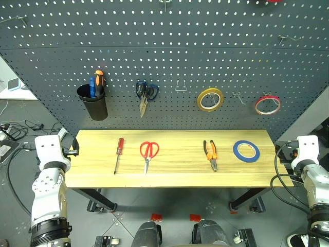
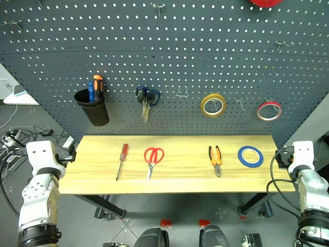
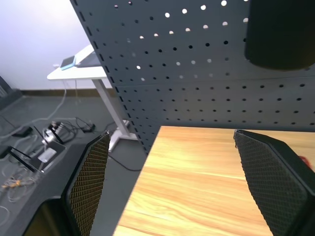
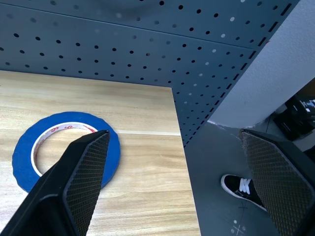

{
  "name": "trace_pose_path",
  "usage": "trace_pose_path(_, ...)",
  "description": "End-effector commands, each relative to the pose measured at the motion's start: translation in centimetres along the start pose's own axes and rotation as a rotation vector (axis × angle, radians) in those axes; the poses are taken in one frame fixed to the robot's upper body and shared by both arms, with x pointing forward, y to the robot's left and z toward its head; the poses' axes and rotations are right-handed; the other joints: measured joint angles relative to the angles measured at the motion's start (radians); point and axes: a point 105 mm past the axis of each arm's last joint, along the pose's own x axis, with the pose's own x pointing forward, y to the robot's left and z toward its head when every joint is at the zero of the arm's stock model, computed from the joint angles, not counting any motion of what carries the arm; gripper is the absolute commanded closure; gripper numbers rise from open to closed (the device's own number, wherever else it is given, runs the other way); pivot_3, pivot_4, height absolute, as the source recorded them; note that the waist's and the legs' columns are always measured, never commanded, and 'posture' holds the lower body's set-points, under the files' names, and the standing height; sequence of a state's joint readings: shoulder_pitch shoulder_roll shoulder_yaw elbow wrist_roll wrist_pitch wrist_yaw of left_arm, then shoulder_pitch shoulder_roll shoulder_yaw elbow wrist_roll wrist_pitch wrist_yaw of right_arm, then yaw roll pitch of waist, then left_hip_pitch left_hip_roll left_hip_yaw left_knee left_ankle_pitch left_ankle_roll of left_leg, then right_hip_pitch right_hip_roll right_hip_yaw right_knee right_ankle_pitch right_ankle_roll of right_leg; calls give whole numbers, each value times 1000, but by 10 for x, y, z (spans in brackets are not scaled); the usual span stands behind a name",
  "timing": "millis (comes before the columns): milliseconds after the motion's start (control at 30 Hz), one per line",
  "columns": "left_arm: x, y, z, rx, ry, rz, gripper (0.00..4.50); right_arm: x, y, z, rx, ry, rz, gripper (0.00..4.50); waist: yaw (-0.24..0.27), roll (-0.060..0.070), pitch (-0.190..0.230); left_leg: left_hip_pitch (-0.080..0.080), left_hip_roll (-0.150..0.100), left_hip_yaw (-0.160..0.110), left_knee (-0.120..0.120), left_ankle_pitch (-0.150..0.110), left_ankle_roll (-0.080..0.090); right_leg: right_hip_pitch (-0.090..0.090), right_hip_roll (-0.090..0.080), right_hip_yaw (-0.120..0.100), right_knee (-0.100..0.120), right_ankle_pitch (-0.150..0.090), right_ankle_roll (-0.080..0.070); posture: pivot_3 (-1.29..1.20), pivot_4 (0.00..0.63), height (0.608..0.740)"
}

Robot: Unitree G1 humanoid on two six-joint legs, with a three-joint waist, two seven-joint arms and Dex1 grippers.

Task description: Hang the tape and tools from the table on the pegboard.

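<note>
I'm hovering my right gripper, jaws spread wide and empty, just off the surface's right end, with the blue tape lying flat nearest it.

A black cup hangs toward the panel's left edge, holding an orange screwdriver and a blue screwdriver upright. Further right hang blue-handled scissors, blades down, then a yellow tape ring and, nearest the right edge, a red tape ring. Cables lie on the grey floor beyond the left end. A black-and-white shoe stands on the floor past the right end.
</note>
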State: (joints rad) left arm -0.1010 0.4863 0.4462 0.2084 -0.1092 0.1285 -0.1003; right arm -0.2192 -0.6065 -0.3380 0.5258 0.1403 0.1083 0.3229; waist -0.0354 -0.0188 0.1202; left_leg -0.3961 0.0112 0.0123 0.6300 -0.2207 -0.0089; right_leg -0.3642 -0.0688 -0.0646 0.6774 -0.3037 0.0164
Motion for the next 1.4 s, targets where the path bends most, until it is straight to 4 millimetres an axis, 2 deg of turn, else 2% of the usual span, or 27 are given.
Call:
trace_pose_path(33,1,7,10,38,-44,11,260,3,-1,19,-4,-71,-2,0,0,0,0,0,0,0,0,0,0,0,0,0,0,0,0,-120,74,740)
trace_pose_path(333,-2,5,1,67,-5,13,260,2,8,20,-21,-75,41,0,0,0,0,0,0,0,0,0,0,0,0,0,0,0,0,-107,77,740)
trace_pose_path(567,-18,-49,27,103,-108,-285,260,-7,40,23,-72,-84,208,0,3,-2,6,-1,1,0,0,0,0,-1,0,0,0,0,0,-119,118,740)
trace_pose_path(733,-28,-91,46,151,-156,-509,260,-16,70,21,-214,-47,322,0,4,-1,20,-1,1,0,0,0,0,-1,0,0,0,0,0,-129,155,740)
trace_pose_path(867,-37,-132,62,184,-189,-711,260,-21,94,22,-253,14,417,0,3,-1,53,-2,1,0,0,0,0,-2,0,1,0,0,0,-147,212,740)
trace_pose_path(1067,-43,-175,77,163,-206,-952,260,-16,114,30,-320,54,482,0,0,-4,117,-6,1,1,0,0,0,-8,0,2,1,1,-2,-174,306,740)
trace_pose_path(1167,-52,-198,83,135,-206,-1103,260,-8,118,32,-355,78,495,0,-8,-4,148,-8,1,2,0,0,0,-10,0,2,1,1,-3,-181,329,740)
trace_pose_path(1300,-68,-226,94,152,-238,-1310,260,13,111,37,-338,125,456,0,-20,-6,183,-12,0,1,1,0,0,-13,0,1,1,1,-1,-186,365,740)
trace_pose_path(1400,-78,-240,102,178,-274,-1420,260,25,104,41,-342,155,434,0,-23,-6,202,-22,0,1,3,0,0,-21,0,0,1,1,-1,-192,382,740)
